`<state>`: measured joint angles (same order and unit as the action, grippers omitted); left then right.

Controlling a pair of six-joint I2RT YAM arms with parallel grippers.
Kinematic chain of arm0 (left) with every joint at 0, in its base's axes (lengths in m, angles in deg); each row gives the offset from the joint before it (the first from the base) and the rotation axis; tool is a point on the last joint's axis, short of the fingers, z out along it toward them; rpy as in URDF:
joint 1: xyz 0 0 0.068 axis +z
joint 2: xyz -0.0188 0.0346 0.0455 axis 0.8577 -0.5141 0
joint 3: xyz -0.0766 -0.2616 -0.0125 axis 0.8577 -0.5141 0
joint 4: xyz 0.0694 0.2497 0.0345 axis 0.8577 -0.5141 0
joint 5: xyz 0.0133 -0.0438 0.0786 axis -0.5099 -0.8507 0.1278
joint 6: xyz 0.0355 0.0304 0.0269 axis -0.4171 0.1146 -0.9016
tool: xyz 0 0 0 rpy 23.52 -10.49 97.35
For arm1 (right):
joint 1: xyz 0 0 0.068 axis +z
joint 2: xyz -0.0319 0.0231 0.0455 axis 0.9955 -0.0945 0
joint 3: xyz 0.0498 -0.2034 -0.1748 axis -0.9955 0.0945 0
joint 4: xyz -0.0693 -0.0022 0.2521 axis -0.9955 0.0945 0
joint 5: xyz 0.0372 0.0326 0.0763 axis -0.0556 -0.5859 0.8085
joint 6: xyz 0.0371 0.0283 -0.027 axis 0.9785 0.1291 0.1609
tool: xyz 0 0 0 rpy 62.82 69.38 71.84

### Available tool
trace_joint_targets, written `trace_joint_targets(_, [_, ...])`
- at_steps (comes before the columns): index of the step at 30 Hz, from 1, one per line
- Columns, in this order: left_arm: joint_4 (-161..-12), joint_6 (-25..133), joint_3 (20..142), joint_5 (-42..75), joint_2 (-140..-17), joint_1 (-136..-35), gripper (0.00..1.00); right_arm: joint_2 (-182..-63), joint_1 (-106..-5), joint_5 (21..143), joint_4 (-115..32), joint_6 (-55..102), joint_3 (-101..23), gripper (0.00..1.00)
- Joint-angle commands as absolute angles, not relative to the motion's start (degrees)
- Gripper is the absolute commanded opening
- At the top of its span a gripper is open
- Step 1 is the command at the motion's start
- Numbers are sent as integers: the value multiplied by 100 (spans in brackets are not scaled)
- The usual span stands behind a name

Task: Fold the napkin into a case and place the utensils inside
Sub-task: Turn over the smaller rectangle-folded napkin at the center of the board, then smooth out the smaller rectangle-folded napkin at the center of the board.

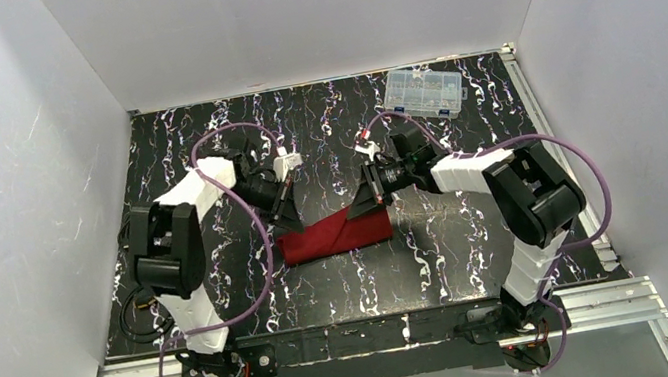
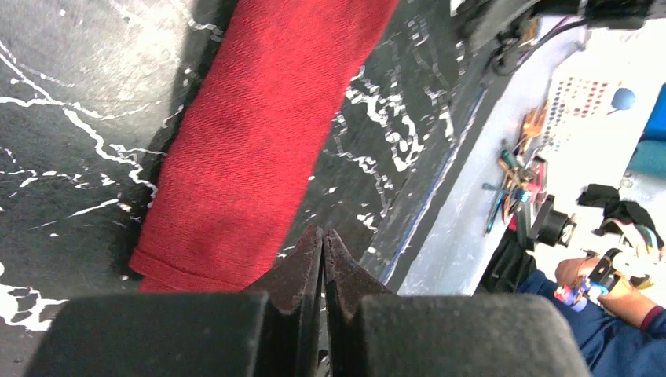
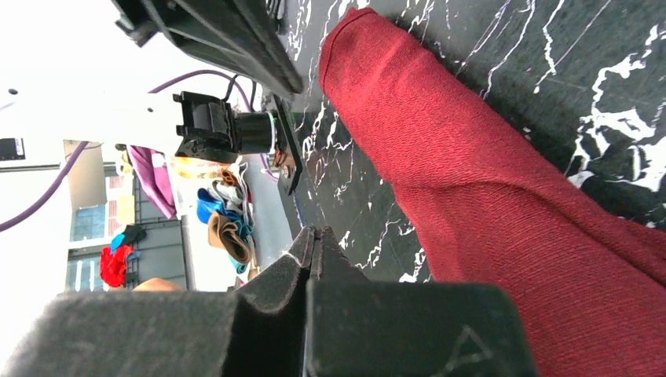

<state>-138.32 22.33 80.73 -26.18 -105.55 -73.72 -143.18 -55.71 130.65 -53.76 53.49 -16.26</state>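
Near table [image 1: 375,283] seems free; left pincer [image 1: 289,218] and right pincer [image 1: 362,206] flank the napkin [image 1: 336,237]

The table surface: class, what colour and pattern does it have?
The table is black with white marble-like veining, best seen in the top external view.

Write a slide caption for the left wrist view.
Left hand, shut with nothing visibly gripped, beside one end of the folded red napkin on the black marbled table.

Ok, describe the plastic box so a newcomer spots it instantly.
Start at the black marbled table and go to its far right corner. The box there is clear, flat and divided into compartments, unlike the soft red napkin mid-table.
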Motion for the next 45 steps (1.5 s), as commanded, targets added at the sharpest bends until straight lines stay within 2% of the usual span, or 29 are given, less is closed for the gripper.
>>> trace_joint_targets(1, [-14014,1898,8070,-2155,-10953,-7384,0,-14576,-5724,13316,-5686,5266,-1768,1])
trace_joint_targets(17, [-12888,1302,7290,-757,-10681,-7581,0,-15733,-5854,12615,-4556,4238,-2343,1])
trace_joint_targets(23, [-12908,1478,7284,-940,-10642,-7638,0,-15670,-5865,12648,-4552,4244,-2349,3])
trace_joint_targets(26, [-13137,1544,7454,-1081,-10593,-7630,3,-15484,-5868,12727,-4300,4243,-2570,10])
trace_joint_targets(27, [-13256,1580,7535,-1151,-10567,-7618,9,-15404,-5865,12745,-4230,4216,-2685,15])
trace_joint_targets(30, [-13787,1766,8024,-1451,-10456,-7502,36,-15026,-5857,12534,-3455,3940,-3177,22])
trace_joint_targets(32, [-14226,1843,8388,-1621,-10294,-7397,45,-14819,-5886,12089,-2569,3543,-3618,31])
trace_joint_targets(33, [-14358,1854,8599,-1681,-10193,-7329,49,-14727,-5929,11885,-2121,3357,-3844,40])
trace_joint_targets(34, [-14606,1863,8810,-1726,-10079,-7255,53,-14629,-5972,11383,-1558,3236,-4048,56])
trace_joint_targets(35, [-14766,1881,9026,-1749,-9969,-7173,68,-14526,-6049,11008,-1227,3135,-4237,88])
trace_joint_targets(36, [-14911,1932,9256,-1755,-9871,-7092,72,-14387,-6150,10578,-1018,3100,-4357,97])
trace_joint_targets(38, [-15251,1955,9699,-1815,-9740,-6916,75,-14016,-6445,9633,-797,3139,-4488,99])
trace_joint_targets(40, [-15427,1996,9972,-1818,-9624,-6714,78,-13482,-6852,9157,-1199,3404,-4274,99])
trace_joint_targets(43, [-15429,2052,10096,-1333,-9485,-6506,83,-12877,-7689,9338,-1725,4434,-3721,98])
trace_joint_targets(45, [-15435,1968,10082,-1127,-9427,-6373,84,-12877,-7998,9403,-1551,4407,-3713,99])
